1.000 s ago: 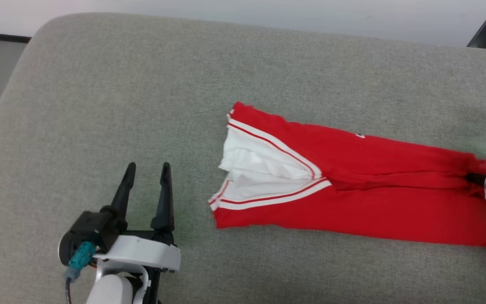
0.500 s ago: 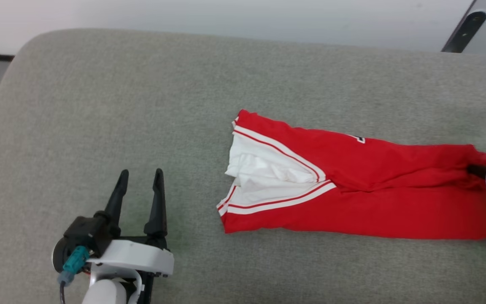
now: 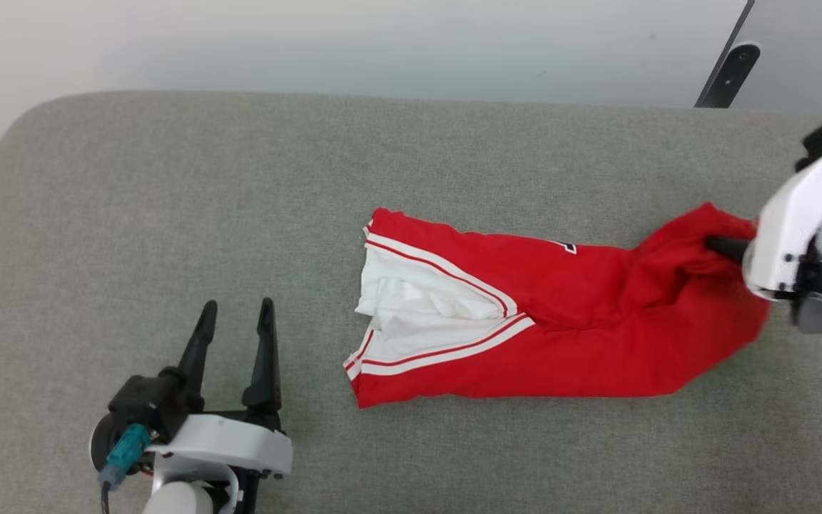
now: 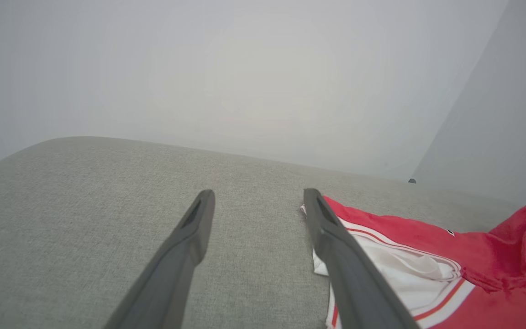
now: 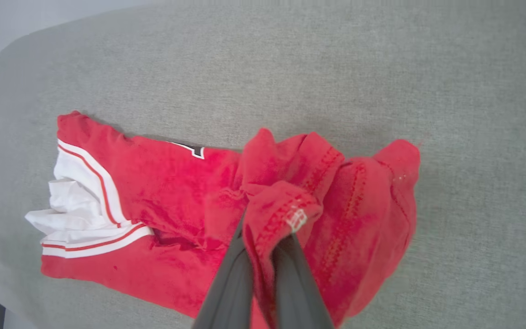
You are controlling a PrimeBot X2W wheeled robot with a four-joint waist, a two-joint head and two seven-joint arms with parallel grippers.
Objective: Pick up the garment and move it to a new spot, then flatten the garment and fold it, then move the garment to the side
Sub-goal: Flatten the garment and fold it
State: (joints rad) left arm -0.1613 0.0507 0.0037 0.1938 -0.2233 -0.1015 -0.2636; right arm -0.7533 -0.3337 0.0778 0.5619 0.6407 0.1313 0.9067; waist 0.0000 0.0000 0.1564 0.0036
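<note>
Garment (image 3: 561, 335): one red jersey shirt, lying on the table (image 3: 168, 214) right of centre in the head view, stretched left to right in a long folded strip. Left end flat on the cloth surface, showing a crumpled white sleeve (image 3: 418, 307) bordered by red-and-white striped trim (image 3: 447, 350); a small scrap of black-and-white lettering (image 3: 568, 247) peeks out at the far edge. Right end bunched and raised off the surface, the red hem gathered into folds. Right gripper (image 3: 718, 246): fingers closed on that bunched hem; in the right wrist view the two dark fingers (image 5: 235, 283) stand close together with stitched red cloth (image 5: 162, 183) pinched between them and draped over their tips (image 5: 267, 237). Left gripper (image 3: 237, 307): at the lower left, fingers spread wide, holding nothing, pointing away from the robot; near the sleeve end of the garment but apart from it. Left wrist view confirms: parted fingers (image 4: 258, 194) above bare grey weave (image 4: 85, 205), red and white cloth (image 4: 486, 265) just beyond the right-hand finger. Table: grey woven covering, rounded corner at far left (image 5: 381, 68). Wall (image 3: 311, 43): pale, plain, behind the table. Strut (image 3: 728, 71): dark, slanted, at the upper right.
</note>
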